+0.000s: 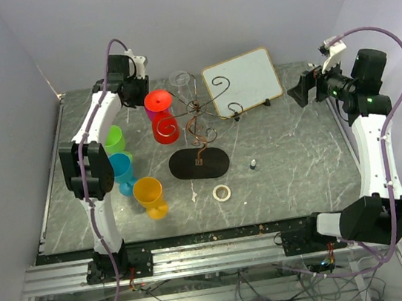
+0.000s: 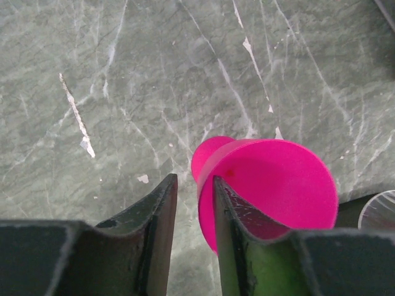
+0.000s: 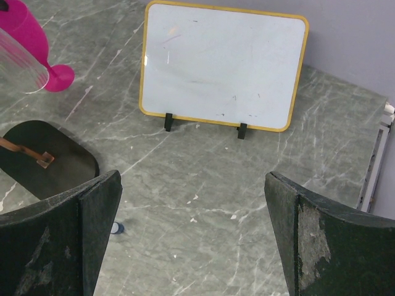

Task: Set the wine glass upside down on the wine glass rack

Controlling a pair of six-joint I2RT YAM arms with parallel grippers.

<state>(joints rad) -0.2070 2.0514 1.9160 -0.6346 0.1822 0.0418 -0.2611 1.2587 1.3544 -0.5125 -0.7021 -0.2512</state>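
Observation:
The wine glass rack has a flat black base (image 1: pixel 199 163) and curled brown wire arms (image 1: pixel 203 109); its base also shows in the right wrist view (image 3: pixel 55 163). A red wine glass (image 1: pixel 163 126) hangs upside down on its left side, foot up. A clear glass (image 1: pixel 181 80) hangs at the back, also seen in the right wrist view (image 3: pixel 21 65). A pink glass (image 2: pixel 271 185) stands on the table behind the red one. My left gripper (image 2: pixel 194 179) hovers beside it, jaws a narrow gap apart with the glass's rim between. My right gripper (image 3: pixel 192 176) is wide open and empty, raised at the right.
A white board (image 1: pixel 242 81) with a yellow frame stands at the back right. Green (image 1: pixel 114 140), blue (image 1: pixel 121 168) and orange (image 1: pixel 150 195) glasses stand on the left. A tape ring (image 1: pixel 222 192) and a small dark object (image 1: pixel 252 164) lie in front of the rack.

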